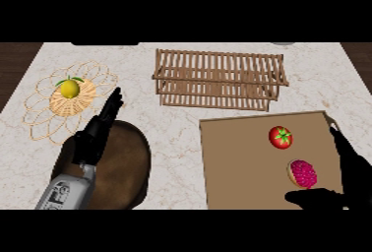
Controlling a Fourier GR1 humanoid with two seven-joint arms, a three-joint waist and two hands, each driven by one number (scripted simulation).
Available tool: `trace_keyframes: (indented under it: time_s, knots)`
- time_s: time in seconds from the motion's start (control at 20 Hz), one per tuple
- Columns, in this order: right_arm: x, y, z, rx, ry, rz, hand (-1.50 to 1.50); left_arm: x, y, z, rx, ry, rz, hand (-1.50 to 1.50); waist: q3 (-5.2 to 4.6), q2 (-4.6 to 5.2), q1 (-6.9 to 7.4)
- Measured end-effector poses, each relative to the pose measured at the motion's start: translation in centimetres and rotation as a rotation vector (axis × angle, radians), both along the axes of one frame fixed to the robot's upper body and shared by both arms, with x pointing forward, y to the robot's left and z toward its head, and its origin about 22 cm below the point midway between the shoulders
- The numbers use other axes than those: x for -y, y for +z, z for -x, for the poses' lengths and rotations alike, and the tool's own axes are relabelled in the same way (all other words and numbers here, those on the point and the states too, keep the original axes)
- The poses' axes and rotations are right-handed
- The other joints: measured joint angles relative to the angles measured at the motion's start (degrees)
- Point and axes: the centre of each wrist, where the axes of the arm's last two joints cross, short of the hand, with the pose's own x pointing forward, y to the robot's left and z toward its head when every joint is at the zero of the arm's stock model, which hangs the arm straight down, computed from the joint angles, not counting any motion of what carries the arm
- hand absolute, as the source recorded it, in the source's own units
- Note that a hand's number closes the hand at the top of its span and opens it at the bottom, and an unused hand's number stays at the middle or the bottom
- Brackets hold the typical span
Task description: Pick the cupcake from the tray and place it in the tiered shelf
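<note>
A cupcake (303, 173) with pink-red frosting lies on the brown tray (240, 162) at the right, toward its near right corner. My right hand (349, 172) stands just right of the cupcake, fingers straight along the tray's right edge and thumb (312, 198) stretched under the cupcake; it is open and holds nothing. The wooden slatted tiered shelf (218, 78) stands at the back centre, beyond the tray. My left hand (98, 130) rests at the left, open with fingers pointing up.
A red tomato (281, 137) sits on the tray, behind the cupcake. A wire basket (69, 98) at the back left holds a lemon (69, 88). A dark round board (123, 167) lies under my left forearm.
</note>
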Motion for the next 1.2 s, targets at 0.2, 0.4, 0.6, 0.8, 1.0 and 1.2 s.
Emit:
trace_keyframes:
  time_s: [0.2,0.4,0.6,0.8,1.0,1.2]
  knots:
    - [-0.5,-0.6,-0.3,-0.015,-0.005,0.006,-1.50,-0.3,0.1,0.3,-0.003,0.000,0.002,0.00,0.01,-0.02,0.06]
    - [0.0,-1.1,-0.3,-0.036,-0.015,0.020,-1.50,0.0,0.2,-0.3,-0.003,0.003,-0.001,0.00,0.00,-0.01,-0.05]
    - [0.2,-2.3,-0.3,-0.064,-0.036,0.031,-1.50,-0.2,0.6,-0.2,-0.004,0.004,0.001,0.00,0.00,-0.03,-0.03]
    - [0.4,-3.1,-1.0,-0.079,-0.052,0.036,-1.50,-0.5,-0.1,0.1,-0.003,0.002,0.001,0.00,0.01,-0.02,-0.02]
    - [1.1,-4.3,-1.4,-0.094,-0.057,0.034,-1.50,-0.3,0.5,0.1,-0.001,-0.005,-0.002,0.00,0.00,-0.03,0.00]
    - [1.2,-5.0,-2.0,-0.106,-0.046,0.024,-1.50,0.3,0.9,0.1,-0.005,-0.004,0.000,0.00,0.00,-0.03,0.00]
